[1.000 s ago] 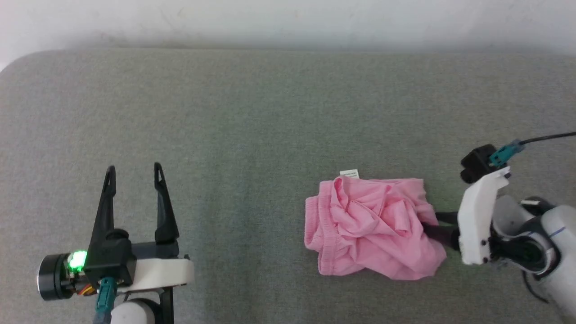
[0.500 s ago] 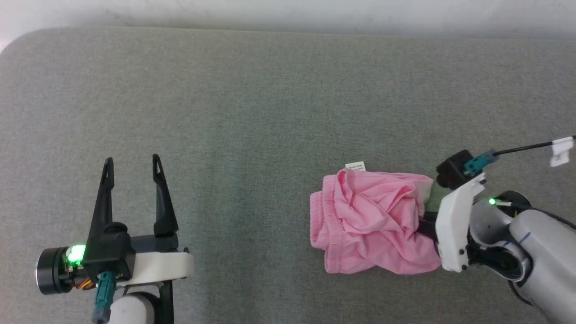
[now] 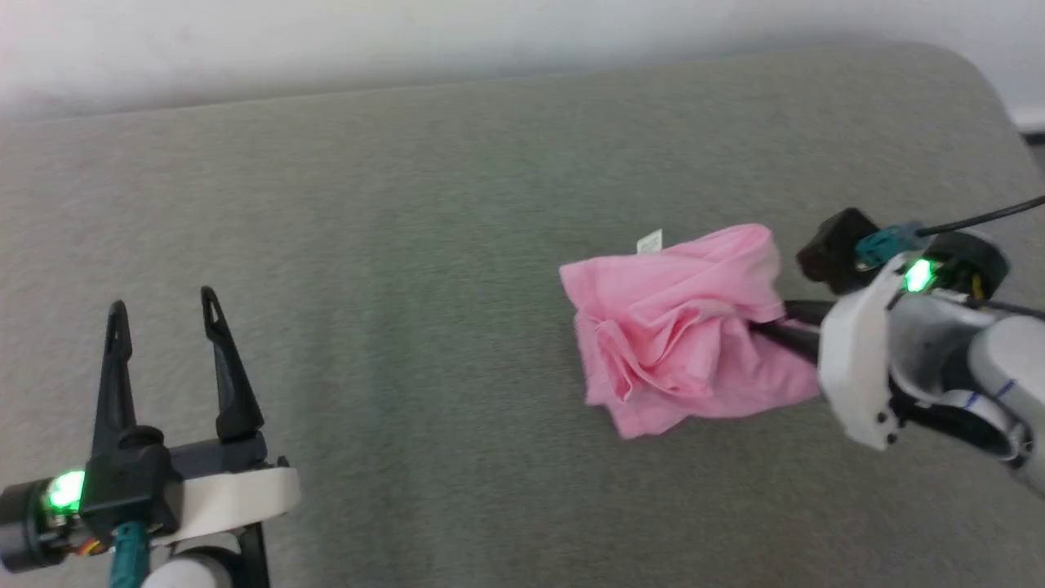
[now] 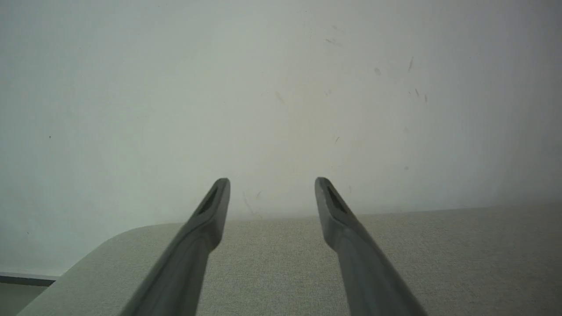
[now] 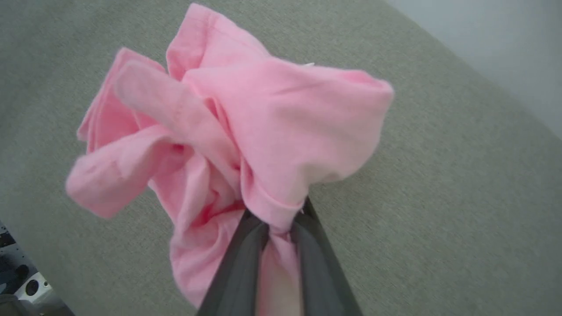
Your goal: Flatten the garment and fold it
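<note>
Left pincer (image 3: 163,299) hovers at lower left over the grey-green woven desk (image 3: 408,204), fingers spread wide, empty. Garment (image 3: 678,327), thin pink cloth in crumpled folds, sits right of centre, its long axis roughly crosswise, with the white tag (image 3: 650,242) at its far edge. Right pincer (image 5: 275,224) is clamped on bunched fabric at its right end.

- Wide grey-green woven fabric surface (image 3: 392,212) with rounded corners, evenly lit.
- Plain white wall (image 3: 326,41) rising directly behind its far edge, flecked with small dark scuff marks (image 4: 410,64).
</note>
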### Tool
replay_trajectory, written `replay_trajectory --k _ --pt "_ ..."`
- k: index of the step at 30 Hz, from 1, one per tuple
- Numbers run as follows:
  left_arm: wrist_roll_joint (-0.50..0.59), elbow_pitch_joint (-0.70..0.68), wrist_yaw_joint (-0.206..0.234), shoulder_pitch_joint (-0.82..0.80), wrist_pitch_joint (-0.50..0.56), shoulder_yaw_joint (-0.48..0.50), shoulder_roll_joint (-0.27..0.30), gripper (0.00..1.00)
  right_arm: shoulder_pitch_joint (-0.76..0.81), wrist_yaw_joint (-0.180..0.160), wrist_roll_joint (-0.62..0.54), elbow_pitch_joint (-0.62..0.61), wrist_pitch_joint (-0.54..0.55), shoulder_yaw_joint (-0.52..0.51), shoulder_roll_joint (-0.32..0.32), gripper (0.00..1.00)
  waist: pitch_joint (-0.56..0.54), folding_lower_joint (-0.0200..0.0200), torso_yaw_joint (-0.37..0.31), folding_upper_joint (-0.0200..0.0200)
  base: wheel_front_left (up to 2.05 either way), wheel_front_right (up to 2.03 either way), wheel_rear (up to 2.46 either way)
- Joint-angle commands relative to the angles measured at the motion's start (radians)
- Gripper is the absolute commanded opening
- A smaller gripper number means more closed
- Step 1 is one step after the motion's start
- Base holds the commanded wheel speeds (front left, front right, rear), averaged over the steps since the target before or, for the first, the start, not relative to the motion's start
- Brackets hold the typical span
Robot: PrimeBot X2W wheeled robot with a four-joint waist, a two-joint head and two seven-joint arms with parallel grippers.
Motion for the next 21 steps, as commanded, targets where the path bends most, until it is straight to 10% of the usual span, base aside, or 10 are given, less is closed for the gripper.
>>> replay_trajectory --k 1,9,21 --pt "0.005 -0.02 0.008 0.009 -0.005 0.012 0.013 1.0 -0.028 -0.001 -0.019 0.002 -0.009 0.007 -0.027 0.0 0.07 0.0 -0.172 0.0 0.0 0.0 0.0" --pt "0.018 -0.084 0.008 -0.011 -0.005 0.03 0.05 1.0 -0.096 -0.001 -0.07 0.13 -0.068 -0.005 -0.102 0.0 0.173 0.0 -0.277 0.0 0.0 0.0 0.0" --pt "0.042 -0.15 -0.006 -0.093 -0.005 0.012 0.124 1.0 -0.233 -0.001 -0.125 0.552 -0.196 -0.079 -0.029 0.0 0.343 0.0 -0.274 0.0 0.0 0.0 0.0"
